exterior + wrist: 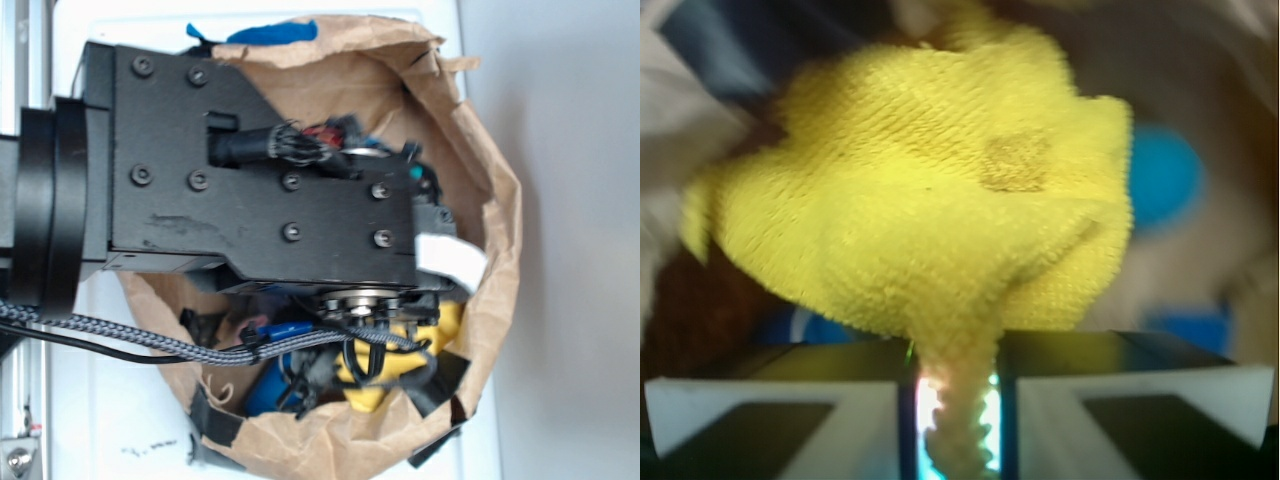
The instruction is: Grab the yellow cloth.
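The yellow cloth fills most of the wrist view, bunched and wrinkly, with a narrow fold of it running down between the two fingers. My gripper is shut on that fold, pinching it tightly. In the exterior view the black arm covers most of the scene, and only a patch of the yellow cloth shows below the gripper, inside the brown paper bag.
The crumpled paper bag's walls rise around the gripper. A blue ball lies behind the cloth on the right, and shows as a blue object near the bag's lower rim. Black tape strips hold the bag's edge. Cables trail left.
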Controlling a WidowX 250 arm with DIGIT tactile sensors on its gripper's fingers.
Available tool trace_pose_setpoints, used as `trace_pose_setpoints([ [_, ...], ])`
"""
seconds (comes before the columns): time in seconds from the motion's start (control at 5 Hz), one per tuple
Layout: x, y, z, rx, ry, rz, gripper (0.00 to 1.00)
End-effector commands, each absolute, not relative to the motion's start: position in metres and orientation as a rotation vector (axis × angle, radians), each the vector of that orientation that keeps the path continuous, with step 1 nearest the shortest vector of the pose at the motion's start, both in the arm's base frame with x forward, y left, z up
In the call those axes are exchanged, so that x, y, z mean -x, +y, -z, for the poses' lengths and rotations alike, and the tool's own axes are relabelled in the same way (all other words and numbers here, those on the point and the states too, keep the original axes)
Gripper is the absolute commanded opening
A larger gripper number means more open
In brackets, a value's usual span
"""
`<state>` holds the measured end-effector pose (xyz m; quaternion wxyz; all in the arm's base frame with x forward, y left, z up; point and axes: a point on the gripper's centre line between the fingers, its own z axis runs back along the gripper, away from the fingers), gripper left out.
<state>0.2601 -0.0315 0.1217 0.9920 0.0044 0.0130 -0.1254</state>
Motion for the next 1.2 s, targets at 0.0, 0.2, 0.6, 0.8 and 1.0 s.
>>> trace_pose_setpoints([
  [0.0,-0.249,-0.034,-0.178,0.006,0.075,0.124,0.0],
  [0.2,-0.246,-0.031,-0.191,0.045,-0.048,0.132,0.0],
  [0.6,-0.251,-0.013,-0.197,-0.006,-0.114,0.051,0.0],
  [0.8,-0.248,-0.012,-0.193,-0.022,-0.089,0.047,0.0],
  [1.0,-0.25,-0.019,-0.18,-0.074,-0.057,0.053,0.0],
])
